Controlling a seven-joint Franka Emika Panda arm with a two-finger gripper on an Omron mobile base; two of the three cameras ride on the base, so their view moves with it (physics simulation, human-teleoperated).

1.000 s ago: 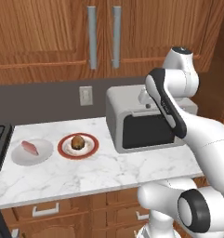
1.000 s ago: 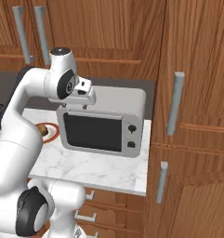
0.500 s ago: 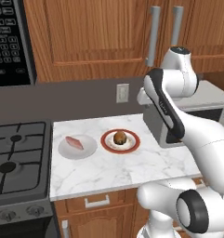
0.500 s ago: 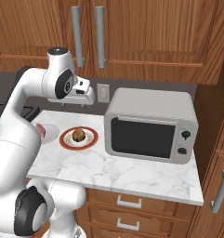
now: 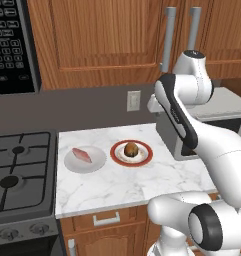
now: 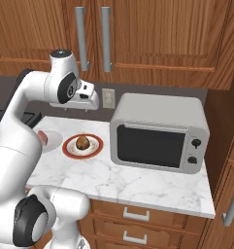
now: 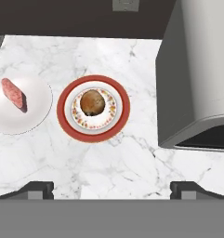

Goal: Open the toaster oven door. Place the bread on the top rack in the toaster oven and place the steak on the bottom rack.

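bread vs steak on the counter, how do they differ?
The bread is a round brown roll; the steak is a flat pink-red slab. The bread sits on a red-rimmed patterned plate, the steak on a plain white plate. The bread lies nearer the toaster oven. Both rest untouched on the marble counter.
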